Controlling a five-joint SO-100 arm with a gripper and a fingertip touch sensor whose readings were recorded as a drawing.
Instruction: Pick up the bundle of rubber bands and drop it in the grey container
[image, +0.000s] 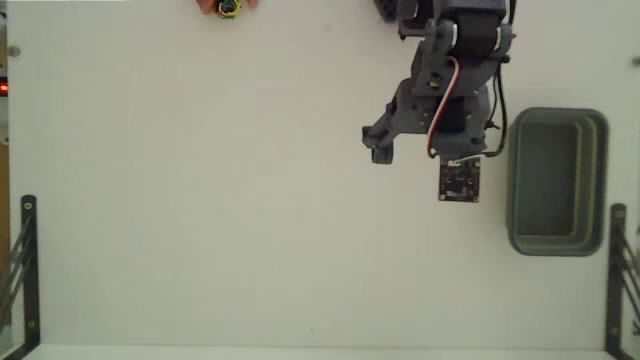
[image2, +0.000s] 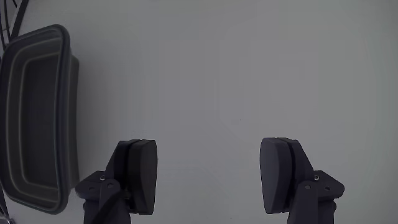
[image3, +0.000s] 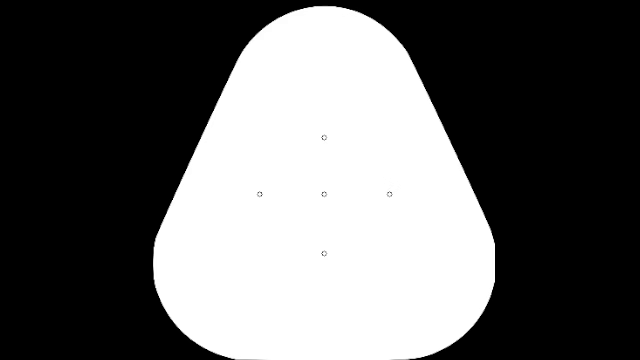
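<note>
At the top edge of the surface (image: 200, 200) in the fixed view, we see the bundle of rubber bands (image: 229, 8) in a person's fingers, well apart from our arm, whose jaws are spread and empty beside the empty grey container (image: 557, 181), so everything remains.

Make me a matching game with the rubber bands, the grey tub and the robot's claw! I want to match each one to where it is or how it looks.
Things:
1. bundle of rubber bands
2. grey tub
3. gripper

Descriptions:
A. open, with nothing between its fingers
B. at the top edge of the fixed view, left of the arm
C. empty, at the right side of the fixed view

Pairs: 1-B, 2-C, 3-A
</note>
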